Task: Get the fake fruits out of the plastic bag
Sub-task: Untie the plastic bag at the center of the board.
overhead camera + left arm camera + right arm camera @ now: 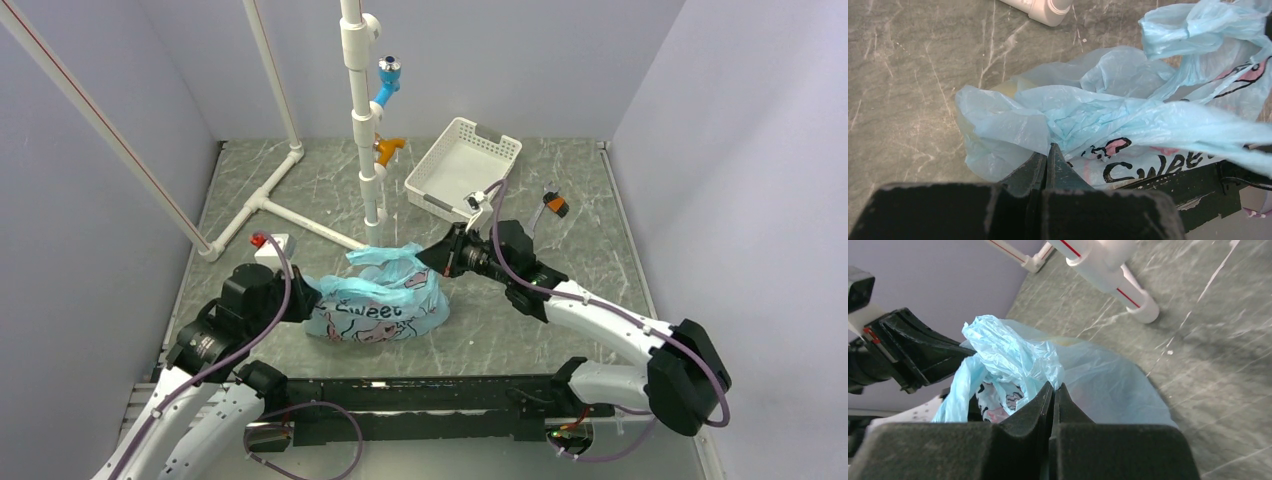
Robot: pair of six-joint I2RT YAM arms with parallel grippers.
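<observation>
The light-blue plastic bag [382,302] with dark print lies crumpled on the table between the two arms. My left gripper [312,300] is shut on the bag's left edge; in the left wrist view [1048,151] its jaws are pressed together on a fold of the bag [1108,115]. My right gripper [434,262] is shut on the bag's upper right edge; in the right wrist view [1054,390] its jaws pinch the film of the bag [1013,352]. The fake fruits are hidden inside the bag; only a faint yellowish patch [1005,87] shows through the film.
A white perforated basket [462,165] stands at the back right. An orange-handled tool [553,207] lies to its right. A white PVC pipe frame [365,120] rises behind the bag, and its floor pipes run left. A small white box with a red part is mounted on my left wrist.
</observation>
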